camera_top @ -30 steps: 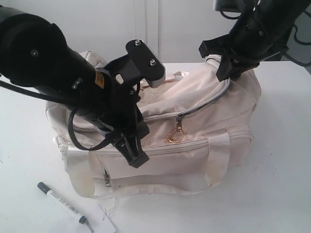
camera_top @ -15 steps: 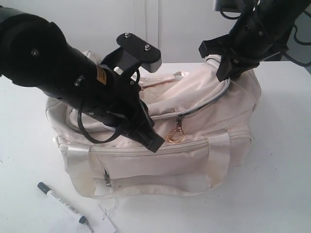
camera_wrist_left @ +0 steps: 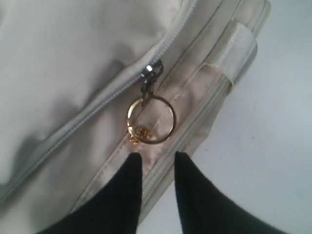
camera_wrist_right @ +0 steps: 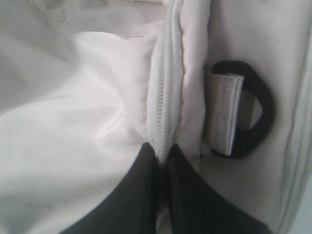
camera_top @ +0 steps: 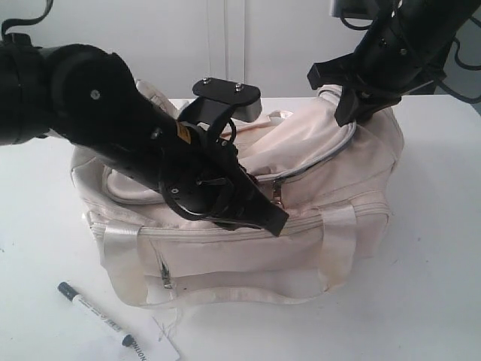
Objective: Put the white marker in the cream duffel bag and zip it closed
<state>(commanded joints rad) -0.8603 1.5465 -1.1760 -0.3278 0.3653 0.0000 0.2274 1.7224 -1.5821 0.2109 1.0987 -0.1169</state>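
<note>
Our right pincer [camera_wrist_right: 161,148] pinches the zipper edge [camera_wrist_right: 163,97] of the limp cream duffel bag [camera_top: 308,143], our left pincer [camera_wrist_left: 157,156] is spread near its gold ring [camera_wrist_left: 151,119], and the white marker [camera_top: 96,314] on the tabletop [camera_top: 421,286] before the bag we judge light, rigid and best gripped mid-barrel.

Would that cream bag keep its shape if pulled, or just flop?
Probably floppy: the cream duffel bag creases and peaks where the right gripper pinches its zipper edge. It sits wide and low on the table, so tipping seems unlikely. Its shiny straps may be slippery.
</note>
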